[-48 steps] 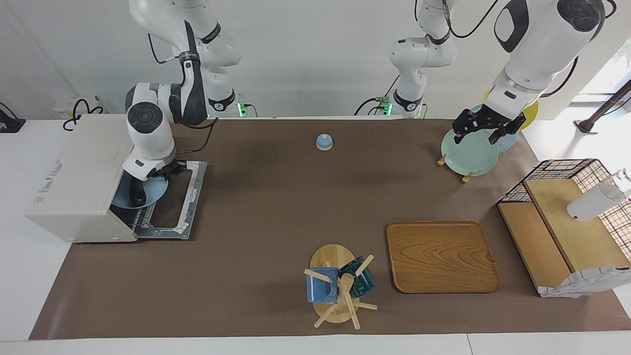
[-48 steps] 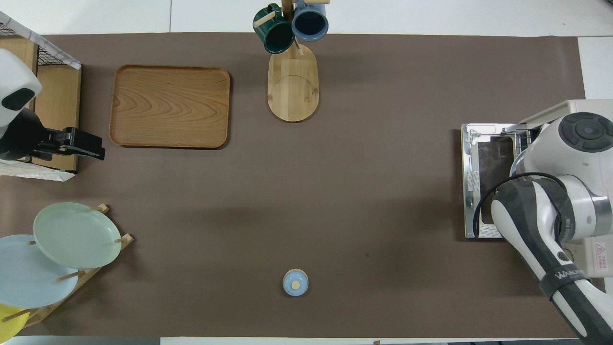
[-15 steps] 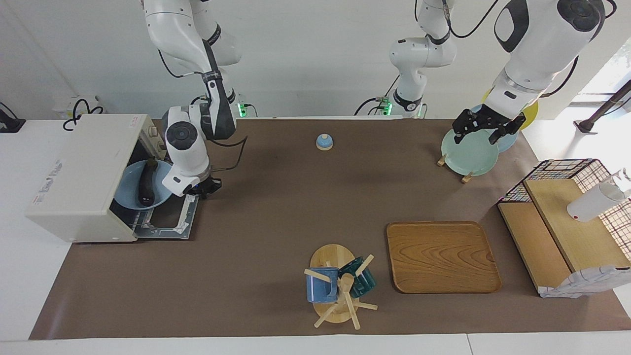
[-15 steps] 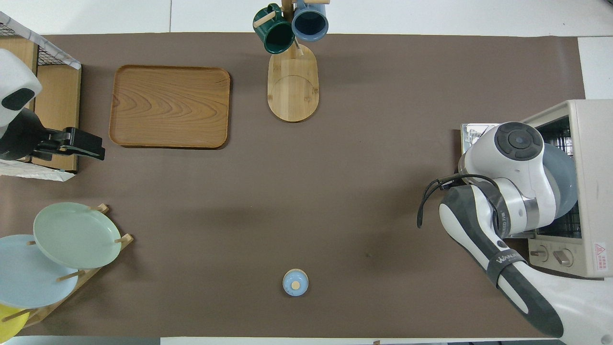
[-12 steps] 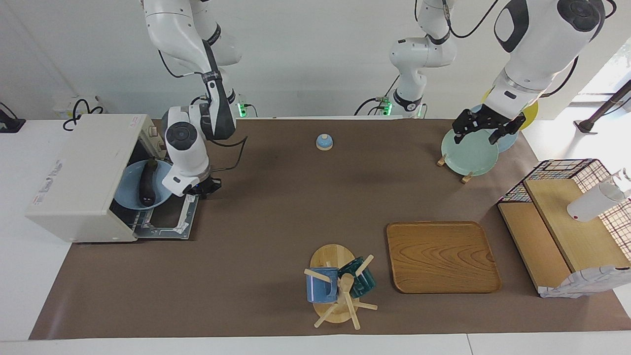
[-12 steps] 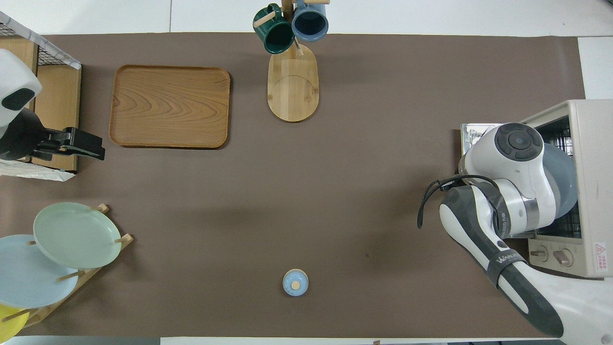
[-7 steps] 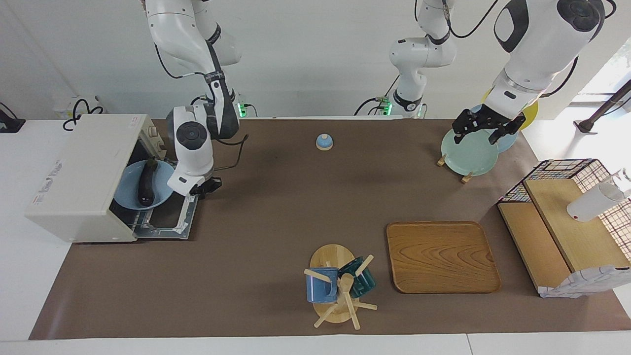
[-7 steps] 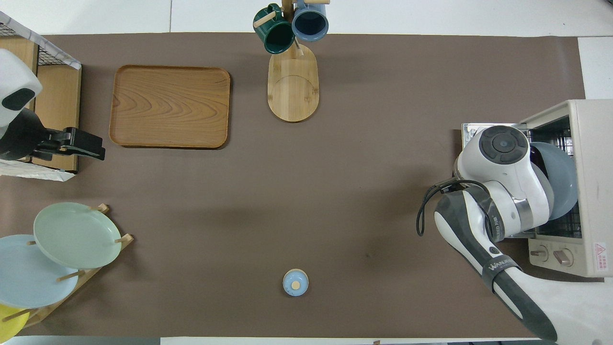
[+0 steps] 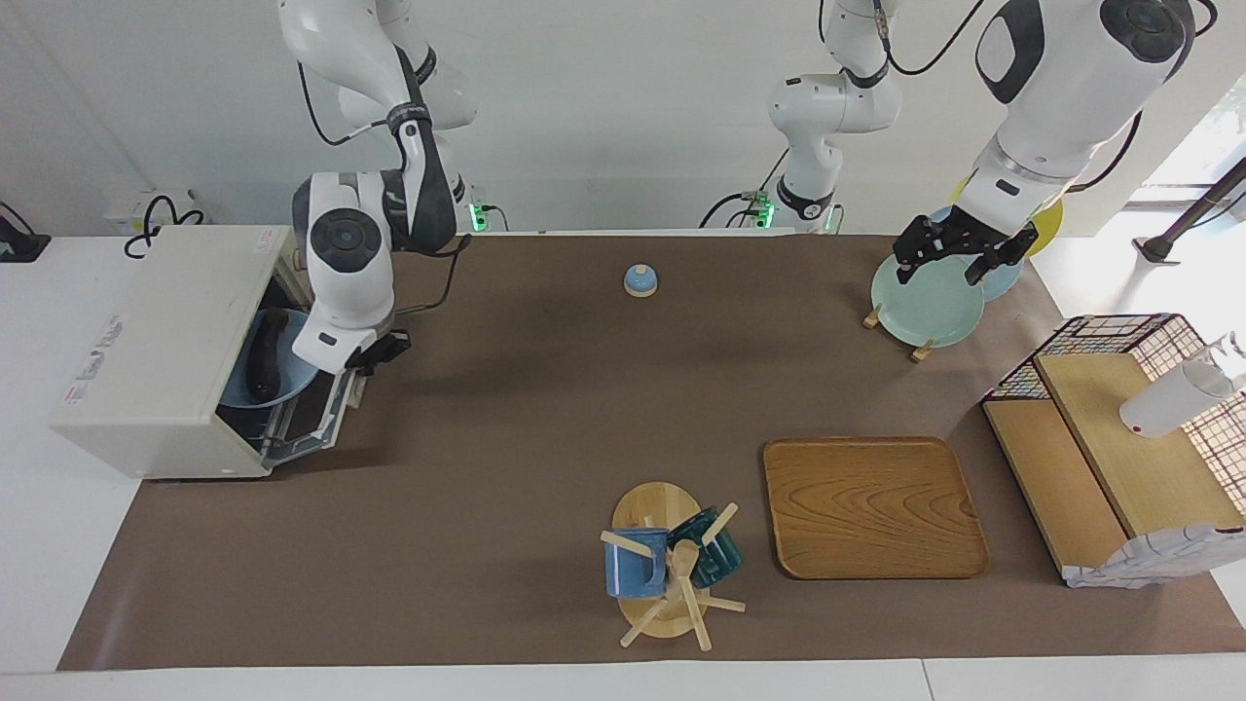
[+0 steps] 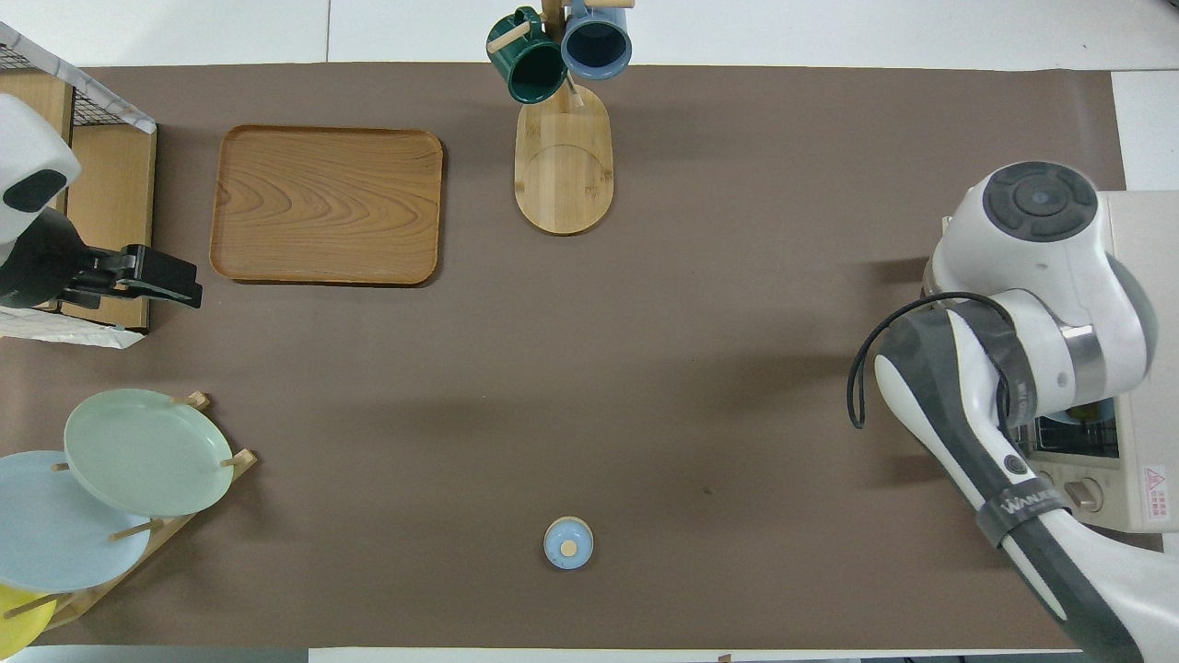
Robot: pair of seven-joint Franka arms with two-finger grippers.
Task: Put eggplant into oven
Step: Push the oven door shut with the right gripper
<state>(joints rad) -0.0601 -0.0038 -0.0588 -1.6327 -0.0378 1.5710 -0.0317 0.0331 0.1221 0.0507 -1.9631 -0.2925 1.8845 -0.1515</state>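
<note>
The cream-white oven [image 9: 161, 341] stands at the right arm's end of the table; it also shows in the overhead view [image 10: 1156, 230]. The dark eggplant [image 9: 261, 352] lies on a blue plate [image 9: 282, 385] inside it. The oven door [image 9: 326, 409] is tilted up, about half shut. My right gripper [image 9: 376, 352] is at the door's upper edge, against it. The right arm hides the eggplant in the overhead view. My left gripper [image 9: 942, 261] waits, open and empty, over the plate rack [image 9: 920, 297]; it also shows in the overhead view [image 10: 152, 274].
A blue bell [image 9: 640, 280] sits mid-table near the robots. A wooden tray [image 9: 873, 506], a mug tree with two mugs [image 9: 667, 570] and a wire-and-wood shelf [image 9: 1119, 438] stand farther out. The plates [image 10: 138, 451] lean in their rack.
My right gripper has swung in toward the oven front and the door has risen from lying flat to about half shut. The left arm has not moved.
</note>
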